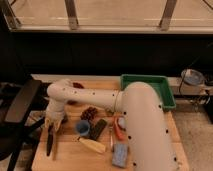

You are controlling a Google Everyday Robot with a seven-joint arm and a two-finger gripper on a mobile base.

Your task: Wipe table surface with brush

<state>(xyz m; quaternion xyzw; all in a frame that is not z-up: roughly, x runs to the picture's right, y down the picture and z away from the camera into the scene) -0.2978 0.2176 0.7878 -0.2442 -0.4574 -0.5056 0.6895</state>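
Table surface (70,155): light wood, runs from the green tray (148,80) at the far right down to the near edge. The white arm (135,115) crosses it from the right foreground and ends over the left part.

Clutter mid-table, right of the work zone: dark block (98,129), blue cup (82,128), red-orange handled tool (119,131), yellowish object (93,145), blue-grey sponge (119,154), small dark cluster (90,113).

Brush (49,141): long black stick near the left edge. Long axis runs roughly near-far, tilted slightly, lower end toward the camera, upper end right under the gripper.

Gripper (53,121): points down at the brush's upper end, touching or just above it. The fingers are closed, likely clamped on the handle; they blend with the wrist.

Key relation: the brush extends from the gripper straight toward the near edge, so the tool is in line below the wrist, not off to one side. My read: a sweep to the right hits the cup and block almost at once; the free lane is along the left strip, near-far.
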